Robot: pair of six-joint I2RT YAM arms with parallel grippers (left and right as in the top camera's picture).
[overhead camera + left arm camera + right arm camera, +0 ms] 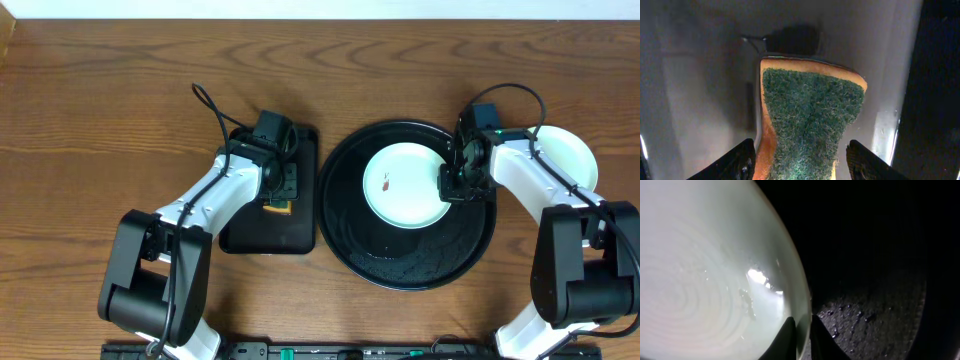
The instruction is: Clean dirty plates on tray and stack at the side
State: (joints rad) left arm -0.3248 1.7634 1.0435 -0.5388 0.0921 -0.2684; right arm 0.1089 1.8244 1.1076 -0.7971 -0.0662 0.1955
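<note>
Fingers of the right arm [784, 345] are clamped on the rim of a pale mint-white plate [405, 185], one finger above the rim and one below it, at the plate's 3 o'clock edge. That plate lies inside the round black tray [420, 280], a little toward 12 o'clock of the tray's middle. It bears a small red-brown smear [384, 183] at about 9 o'clock from its centre. Small droplets [850, 317] dot the tray's floor just beside the gripped rim. A second pale plate [570, 150] lies on the tabletop [100, 100] off the tray's 2 o'clock side, partly hidden by the right arm.

At 9 o'clock of the round tray sits a rectangular black tray [270, 235]. Over it the left fingers [735, 162] are part open, one on each side of a sponge [810, 120], its green scouring face toward the wrist camera and its orange body loose between them.
</note>
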